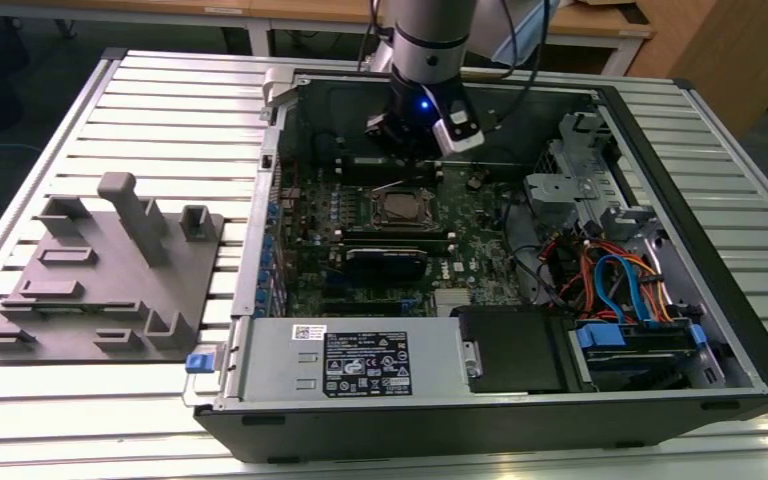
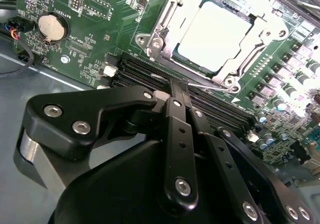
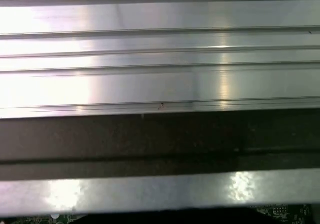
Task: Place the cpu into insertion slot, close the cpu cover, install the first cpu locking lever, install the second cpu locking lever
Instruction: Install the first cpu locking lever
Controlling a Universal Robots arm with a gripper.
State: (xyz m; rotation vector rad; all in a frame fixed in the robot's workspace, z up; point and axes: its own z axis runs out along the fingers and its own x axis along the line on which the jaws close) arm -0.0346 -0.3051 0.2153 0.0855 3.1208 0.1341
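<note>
Inside the open computer case, we find the chip seated flat in its socket. The thin metal cover is folded down around its edges, so only the dull top shows through the cut-out. We judge placing and covering to be done.

The gripper stands just beside the socket edge nearest the memory slots. Its jaws are drawn tight together. The tips meet a thin wire lever that runs along that edge. The wire is not pinched between them, at most pushed. In our judgement, narrow closed tips suit pressing so slender a wire in the crowded space between socket and slots.

In the exterior view the arm comes down steeply over the green board, with the gripper above the socket.

The case lies on its side on a ribbed aluminium table, whose slats also show in the first wrist view. A grey moulded tray sits at the exterior view's left, close beside the case. Wooden desks stand behind.
</note>
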